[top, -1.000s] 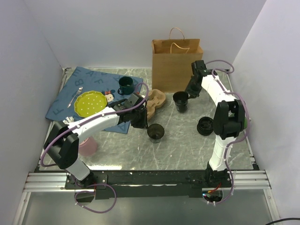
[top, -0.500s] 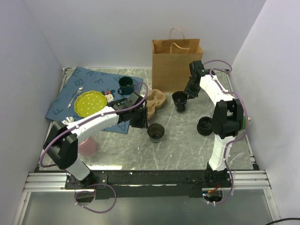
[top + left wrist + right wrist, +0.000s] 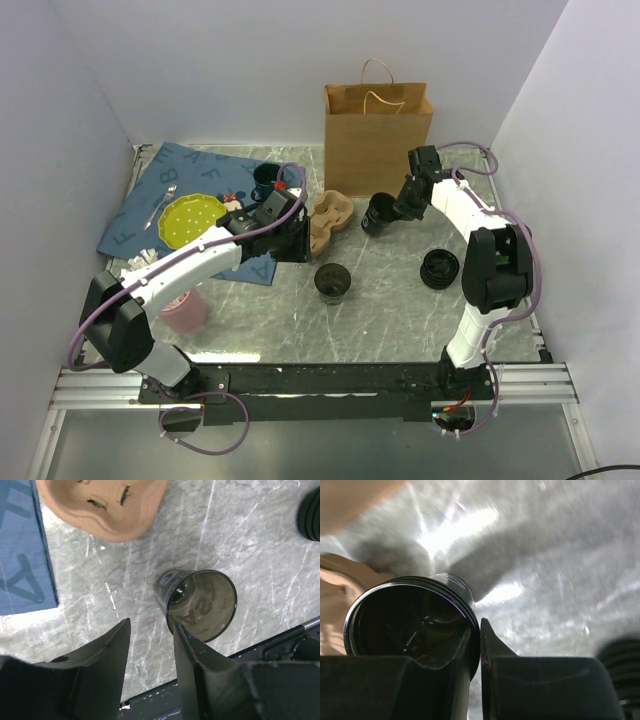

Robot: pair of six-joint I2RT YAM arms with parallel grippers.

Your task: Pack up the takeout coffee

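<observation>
Two lidless dark plastic cups are in view. One cup (image 3: pixel 378 213) is tilted at the table's back, beside the brown pulp cup carrier (image 3: pixel 330 218). My right gripper (image 3: pixel 396 209) is shut on its rim, one finger inside and one outside, as the right wrist view shows: gripper (image 3: pixel 476 627), cup (image 3: pixel 410 625). The other cup (image 3: pixel 332 281) stands upright mid-table; it also shows in the left wrist view (image 3: pixel 200 605). My left gripper (image 3: pixel 298 245) is open and empty, hovering left of it (image 3: pixel 151 625). A stack of black lids (image 3: pixel 440 268) lies at the right.
A brown paper bag (image 3: pixel 378 135) stands at the back. A dark green mug (image 3: pixel 266 180), a yellow plate (image 3: pixel 190 218) and a fork lie on a blue mat (image 3: pixel 150 190) at the left. A pink cup (image 3: pixel 185 308) stands near the left arm.
My right gripper came down onto the far cup's rim, closed on it and tilted it rightward. My left gripper drew back from the near cup toward the carrier.
</observation>
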